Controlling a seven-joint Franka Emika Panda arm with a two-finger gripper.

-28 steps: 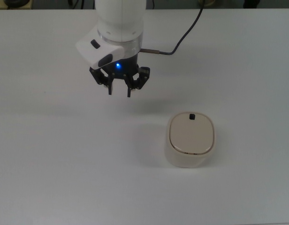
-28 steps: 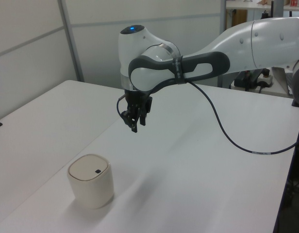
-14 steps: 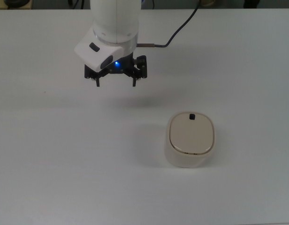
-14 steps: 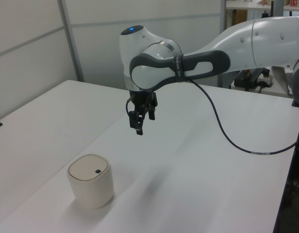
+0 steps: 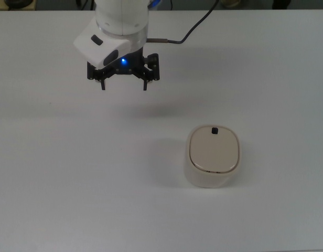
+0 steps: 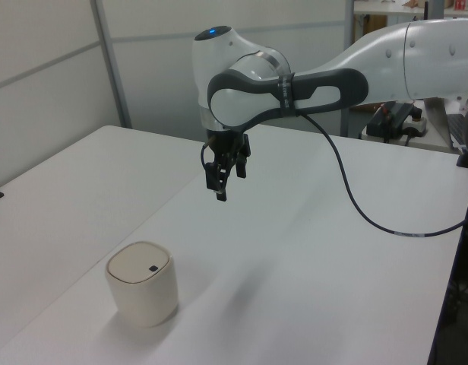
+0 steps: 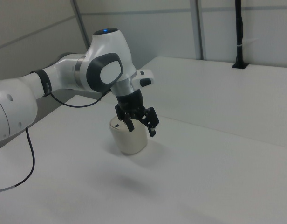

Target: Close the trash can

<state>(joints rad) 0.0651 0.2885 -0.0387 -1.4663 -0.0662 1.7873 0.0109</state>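
Moved up and away since a second ago: pincer (image 5: 124, 84) now farther from the trash can (image 5: 212, 156) in the top view, more to the top view's left and far side. Also turned and opened wide, with the two fingers spread well apart and nothing held between them. Hangs high in the air above the white tabletop (image 5: 72, 184), touching nothing.

Sits alone on the tabletop, that small cream trash can, toward the top view's right and near side. Seen low on the left view's left (image 6: 141, 283). Partly hidden behind the pincer in the right view (image 7: 129, 137). Stands upright. Lid (image 5: 214, 149) lies flat on top, level with the rim, with a tiny black knob (image 5: 214, 130) at its far edge. Looks shut already, so likely no more pushing needed.

Probably pulled back for a good reason: job looks done, so best to get clear and not bump the can. Opened fingers fit that too, since nothing needs holding. Black cable (image 6: 363, 213) trails from the arm (image 6: 310, 76) across the tabletop, well apart from the can.
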